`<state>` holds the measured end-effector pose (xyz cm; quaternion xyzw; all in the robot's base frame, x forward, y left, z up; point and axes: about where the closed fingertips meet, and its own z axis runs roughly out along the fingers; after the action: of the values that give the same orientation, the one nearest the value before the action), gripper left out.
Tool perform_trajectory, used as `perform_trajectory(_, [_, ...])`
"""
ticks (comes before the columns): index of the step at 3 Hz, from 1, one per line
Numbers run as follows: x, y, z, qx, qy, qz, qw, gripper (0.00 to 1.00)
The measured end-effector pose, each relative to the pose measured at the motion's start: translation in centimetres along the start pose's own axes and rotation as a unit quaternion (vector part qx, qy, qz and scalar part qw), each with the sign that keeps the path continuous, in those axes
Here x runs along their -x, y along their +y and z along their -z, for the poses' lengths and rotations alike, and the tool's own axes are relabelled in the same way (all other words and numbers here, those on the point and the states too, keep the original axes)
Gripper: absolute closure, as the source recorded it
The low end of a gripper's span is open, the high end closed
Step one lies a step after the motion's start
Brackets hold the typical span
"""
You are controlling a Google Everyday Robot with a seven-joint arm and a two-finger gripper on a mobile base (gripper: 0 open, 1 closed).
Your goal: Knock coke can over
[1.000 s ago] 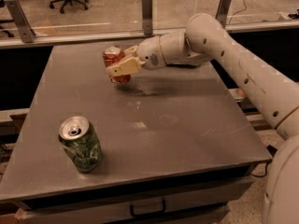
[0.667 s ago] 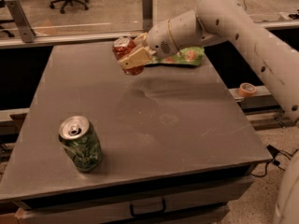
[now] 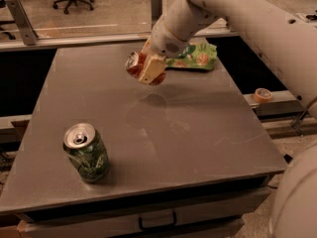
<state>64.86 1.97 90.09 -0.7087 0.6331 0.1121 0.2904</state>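
Grey table (image 3: 208, 133), hand (image 3: 150, 71) above, seemingly clasping can (image 3: 133, 62)

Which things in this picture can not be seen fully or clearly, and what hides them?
Camera view:
- Coke can: most of its side is hidden by the gripper holding it above the table.
- Snack bag: left end hidden behind the arm.
- Green can: label too small to read.
- The arm: cut off by top and right edges.

The pincer (image 3: 147, 69), matt cream plastic, hangs above the far middle of the table (image 3: 208, 133), clamped on the coke can (image 3: 132, 62) of glossy red metal. The table is matt grey and smudged. The green can (image 3: 87, 156) is shiny metal; the arm (image 3: 257, 19) is smooth pale plastic.
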Motion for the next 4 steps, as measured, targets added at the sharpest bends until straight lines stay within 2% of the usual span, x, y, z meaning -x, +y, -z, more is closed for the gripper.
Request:
perform_trajectory(1, [-0.2,1.7,-2.8,0.039,0.069,0.053,0.9955,0.85])
perform_trajectory(2, [0.4,3.3,-5.2,0.074,0.101,0.094,0.9877,0.61])
perform_trajectory(3, [0.7,4.0,-6.5,0.094,0.115,0.115,0.9821,0.39])
perform_trajectory(4, [0.7,4.3,-7.2,0.106,0.120,0.127,0.9788,0.15])
